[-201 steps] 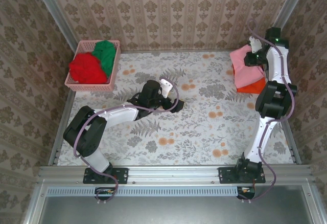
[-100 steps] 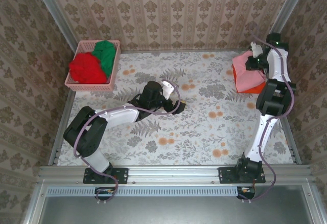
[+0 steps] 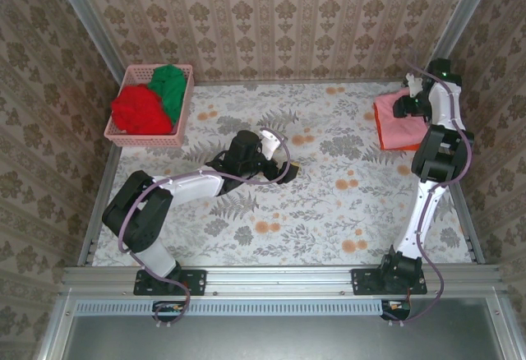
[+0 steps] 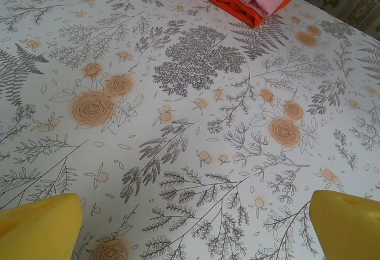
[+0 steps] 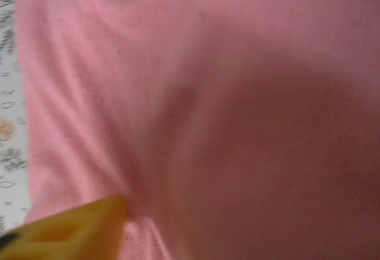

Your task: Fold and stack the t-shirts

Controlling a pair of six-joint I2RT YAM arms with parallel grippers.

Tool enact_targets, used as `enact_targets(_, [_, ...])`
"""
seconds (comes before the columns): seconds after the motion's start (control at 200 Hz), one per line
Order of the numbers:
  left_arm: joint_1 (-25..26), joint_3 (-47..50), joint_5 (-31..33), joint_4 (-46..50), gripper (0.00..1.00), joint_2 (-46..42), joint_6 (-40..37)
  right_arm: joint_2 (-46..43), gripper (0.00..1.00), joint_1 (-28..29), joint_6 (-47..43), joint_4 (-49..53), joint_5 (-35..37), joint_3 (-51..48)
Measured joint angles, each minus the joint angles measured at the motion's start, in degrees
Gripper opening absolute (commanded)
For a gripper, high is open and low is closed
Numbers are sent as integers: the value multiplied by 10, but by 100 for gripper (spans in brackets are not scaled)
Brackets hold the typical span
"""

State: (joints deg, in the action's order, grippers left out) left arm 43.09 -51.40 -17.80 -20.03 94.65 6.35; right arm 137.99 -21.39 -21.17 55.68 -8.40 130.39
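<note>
**Pink on orange; right grip unclear**

Folded, the light pink t-shirt (image 3: 400,126) lies on the orange t-shirt (image 4: 228,2), directly under the right gripper (image 3: 404,107). One yellow finger (image 5: 71,227) shows against the pink cloth. I cannot tell how wide those jaws stand or whether they grip.

On the left gripper (image 4: 196,224) the jaws are spread wide with nothing between them. The floral table (image 4: 178,123) is beneath and the stack well ahead.

The red t-shirt (image 3: 138,109) and green t-shirt (image 3: 170,85) are bunched in the pink basket (image 3: 144,139), well away from both grippers.
</note>
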Motion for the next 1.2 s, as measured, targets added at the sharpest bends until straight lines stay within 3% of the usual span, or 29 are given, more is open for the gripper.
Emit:
enact_targets(0.14, [0, 0, 0, 0, 100, 0, 0, -4, 95, 2, 30, -16, 53, 10])
enact_targets(0.36, [0, 0, 0, 0, 100, 0, 0, -92, 95, 23, 63, -97, 117, -124])
enact_targets(0.58, [0, 0, 0, -2, 100, 0, 0, -122, 92, 44, 104, -163, 110, -183])
enact_targets(0.93, [0, 28, 22, -3, 100, -14, 0, 12, 95, 22, 133, -148, 77, -79])
enact_targets(1.03, [0, 35, 33, -4, 100, -27, -6, -4, 97, 19, 139, -154, 60, -95])
enact_targets(1.2, [-13, 67, 67, 1, 100, -79, -31, -122, 100, 22, 152, -201, 36, -247])
